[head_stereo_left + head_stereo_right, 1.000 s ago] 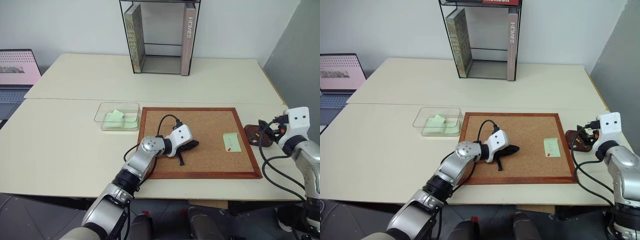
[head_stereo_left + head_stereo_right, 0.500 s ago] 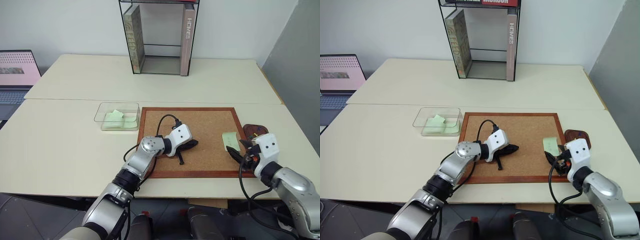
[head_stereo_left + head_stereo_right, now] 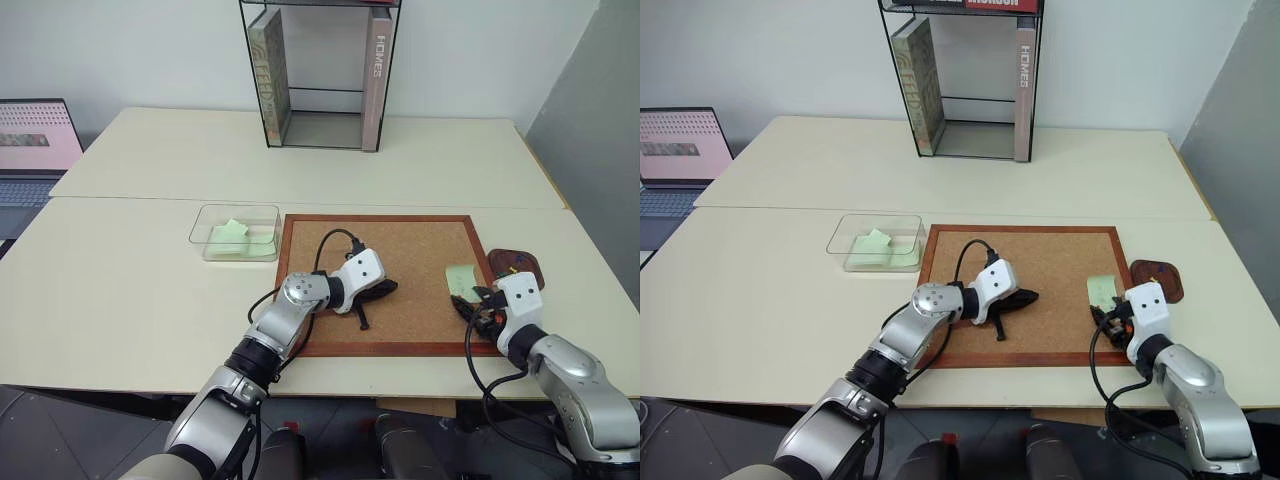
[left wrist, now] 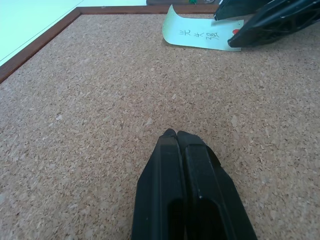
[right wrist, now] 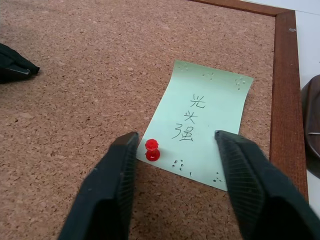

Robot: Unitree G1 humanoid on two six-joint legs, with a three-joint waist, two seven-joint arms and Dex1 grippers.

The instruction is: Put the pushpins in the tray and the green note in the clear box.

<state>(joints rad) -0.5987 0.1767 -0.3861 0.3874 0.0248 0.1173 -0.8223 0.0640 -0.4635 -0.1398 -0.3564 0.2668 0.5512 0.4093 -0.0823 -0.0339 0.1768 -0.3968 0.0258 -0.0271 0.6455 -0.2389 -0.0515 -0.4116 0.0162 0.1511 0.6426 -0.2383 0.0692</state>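
Corkboard (image 3: 400, 262): on the table (image 3: 130, 290), near its front edge.
Green note (image 5: 205, 120): on the corkboard by its right edge, a pushpin (image 5: 152, 149) at its corner.
Tray (image 3: 518, 264): just right of the corkboard.
Clear box (image 3: 236, 232): beside the corkboard's back-left corner.
Bookcase (image 3: 320, 75): at the table's back edge.

pale green note (image 5: 205, 117) with dark handwriting, red pushpin (image 5: 152, 149), speckled tan corkboard (image 5: 75, 115)

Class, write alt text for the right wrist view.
The right gripper, fingers open, hovers over a green note held to a corkboard by a red pushpin at its near corner. The pin stands beside one finger.
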